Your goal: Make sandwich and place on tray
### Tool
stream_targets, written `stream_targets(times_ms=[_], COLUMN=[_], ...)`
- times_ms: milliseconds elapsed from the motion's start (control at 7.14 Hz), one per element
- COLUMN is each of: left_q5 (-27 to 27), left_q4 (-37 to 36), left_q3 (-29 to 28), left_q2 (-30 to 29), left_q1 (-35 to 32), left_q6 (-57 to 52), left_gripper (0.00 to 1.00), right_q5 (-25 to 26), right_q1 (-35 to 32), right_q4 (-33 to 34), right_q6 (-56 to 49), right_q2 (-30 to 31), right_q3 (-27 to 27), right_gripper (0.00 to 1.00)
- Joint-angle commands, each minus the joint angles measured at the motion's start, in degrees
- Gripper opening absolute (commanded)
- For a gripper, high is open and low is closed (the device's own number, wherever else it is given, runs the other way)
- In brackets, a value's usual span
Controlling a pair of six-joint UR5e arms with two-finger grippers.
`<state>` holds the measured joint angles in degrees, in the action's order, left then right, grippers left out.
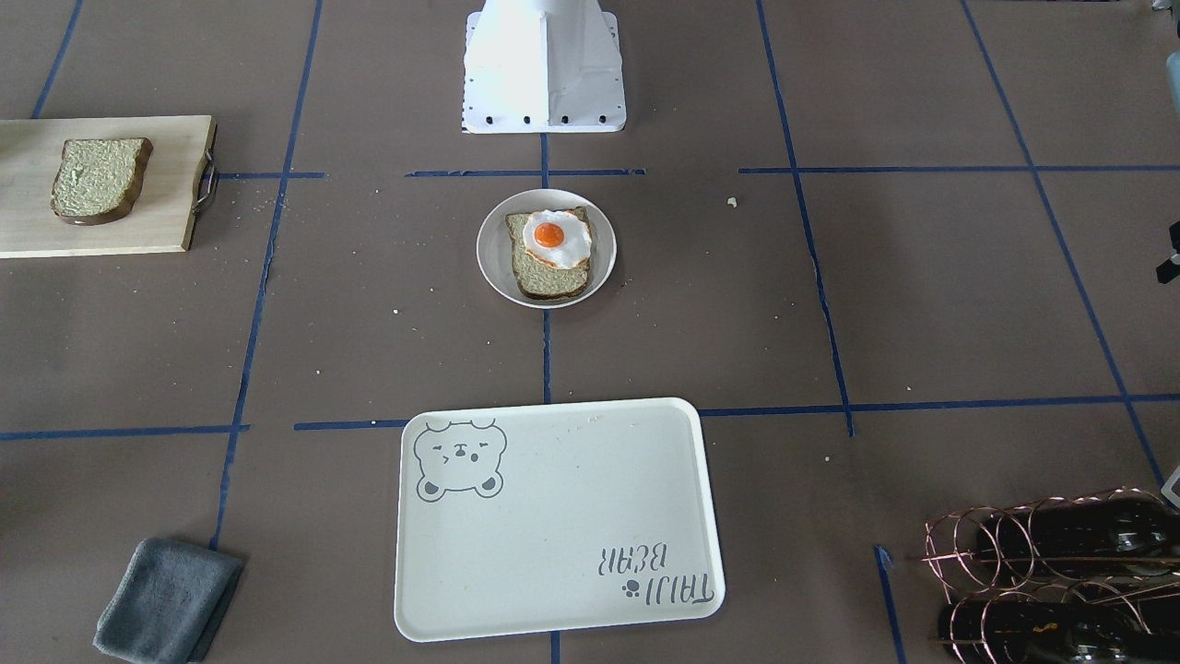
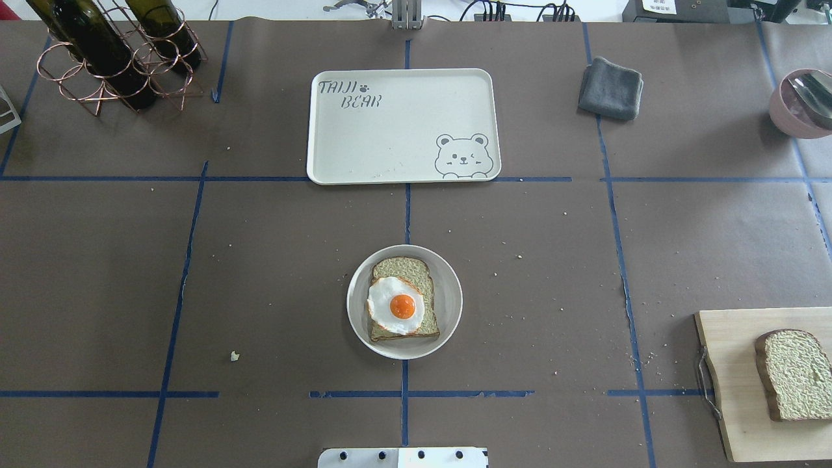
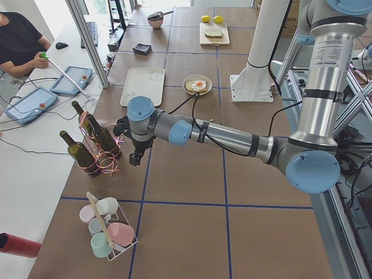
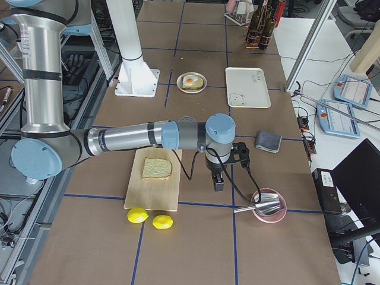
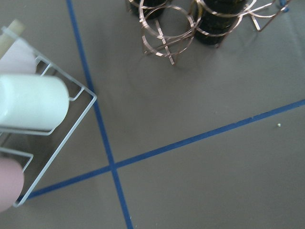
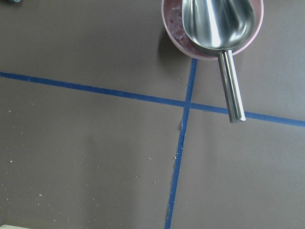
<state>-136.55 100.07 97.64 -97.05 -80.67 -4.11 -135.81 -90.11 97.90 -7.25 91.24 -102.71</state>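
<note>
One bread slice (image 2: 406, 273) lies on a small round white plate (image 2: 452, 302) at the table's middle, with a fried egg (image 2: 396, 305) on top of it. A second bread slice (image 2: 794, 374) lies on the wooden cutting board (image 2: 734, 390) at the right. The cream bear tray (image 2: 390, 136) lies bare beyond the plate. My left gripper (image 3: 135, 160) hangs over the table beside the bottle rack, far from the plate. My right gripper (image 4: 218, 183) hangs between the cutting board and a pink bowl. The left one is open; I cannot tell whether the right one is open or shut.
A copper rack of wine bottles (image 2: 110, 52) stands far left. A folded grey cloth (image 2: 611, 88) lies right of the tray. A pink bowl with a metal scoop (image 6: 212, 24) is at the far right. Two lemons (image 4: 148, 218) lie beside the board. A wire cup rack (image 3: 107, 229) stands near the left arm.
</note>
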Motion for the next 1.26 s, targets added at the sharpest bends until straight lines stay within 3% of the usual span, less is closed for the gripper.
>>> stream_targets(times_ms=[0, 420, 561, 841, 1121], left_q5=[0.06, 1.8, 5.56, 7.17, 7.35], left_q4=[1.54, 4.24, 7.83, 11.89, 12.43], left_q3=[0.02, -0.26, 0.18, 0.45, 2.02], left_q2=[-5.66, -10.87, -10.97, -11.23, -11.41], left_q1=[8.03, 17.81, 19.92, 23.36, 24.85], left_q6=[0.24, 23.26, 30.84, 42.21, 46.02], left_gripper=[1.0, 1.0, 1.0, 1.0, 1.0], right_q5=[-5.22, -5.61, -5.43, -5.17, -3.25], right_q1=[1.69, 3.53, 4.58, 6.61, 11.42], right_q4=[-0.25, -1.05, -1.05, -3.22, -26.84], right_q6=[0.31, 7.81, 10.91, 17.66, 33.87], right_q2=[0.34, 2.97, 4.98, 8.24, 17.44], right_q3=[-1.96, -2.58, -4.84, -8.98, -8.82], right_gripper=[1.0, 1.0, 1.0, 1.0, 1.0])
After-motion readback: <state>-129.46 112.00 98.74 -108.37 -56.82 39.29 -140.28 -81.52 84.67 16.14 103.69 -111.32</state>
